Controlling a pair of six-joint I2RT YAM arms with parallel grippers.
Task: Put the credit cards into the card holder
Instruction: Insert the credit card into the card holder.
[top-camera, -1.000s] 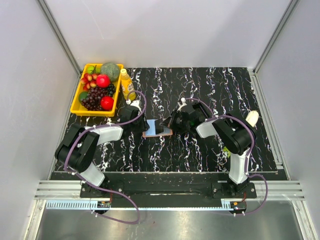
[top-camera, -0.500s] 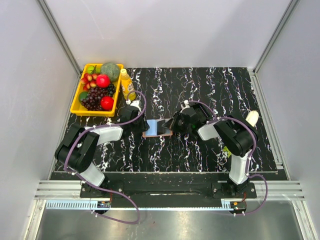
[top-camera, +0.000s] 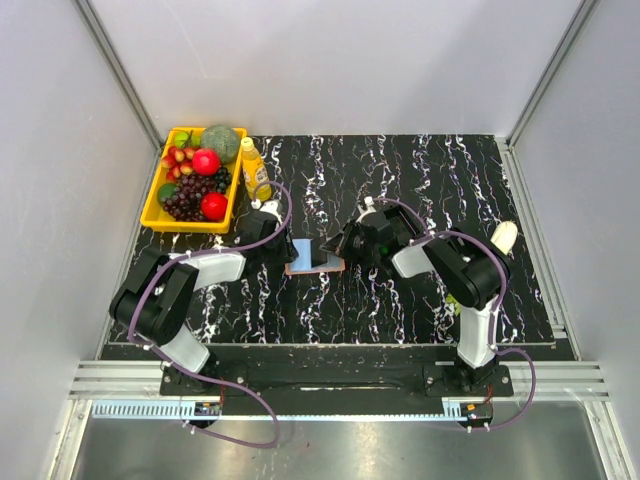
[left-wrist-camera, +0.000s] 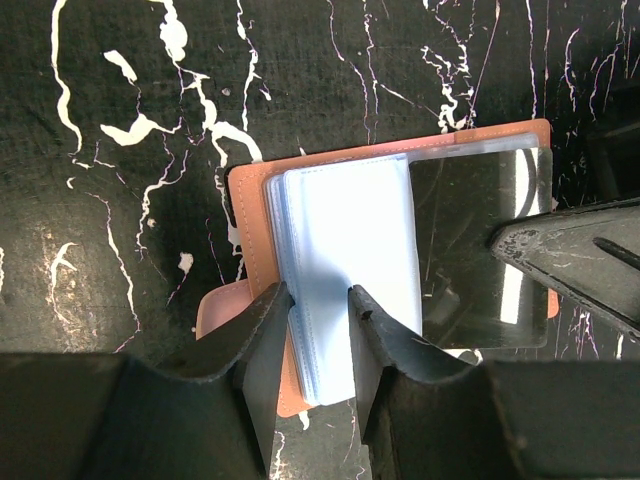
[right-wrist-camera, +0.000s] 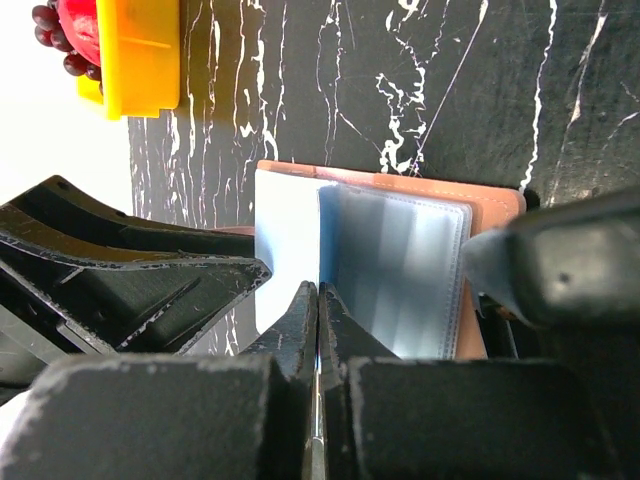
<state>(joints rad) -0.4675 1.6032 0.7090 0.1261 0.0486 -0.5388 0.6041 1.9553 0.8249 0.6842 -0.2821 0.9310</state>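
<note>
Well, the tan card holder (left-wrist-camera: 250, 215) lies open on the black marbled table (top-camera: 400, 170), about midway between the two arms. The left gripper (left-wrist-camera: 318, 320) is at its left side, with its fingers apart, one at the left edge of the stack of pale blue sleeves (left-wrist-camera: 340, 240) and the other on top of them, so it is not clamped on the holder's inner pages. The right gripper (right-wrist-camera: 318, 305) has its fingers squeezed together with only a thin sliver between them, pinching a dark glossy card (left-wrist-camera: 470, 240) by its edge. That card sits over the right half of the open holder, just beside the sleeves. From where I stand I can't tell whether it has gone into a pocket. At the table's far left corner stand a yellow tray (top-camera: 150, 215) of fruit (top-camera: 190, 190) and a small bottle (top-camera: 254, 168).
</note>
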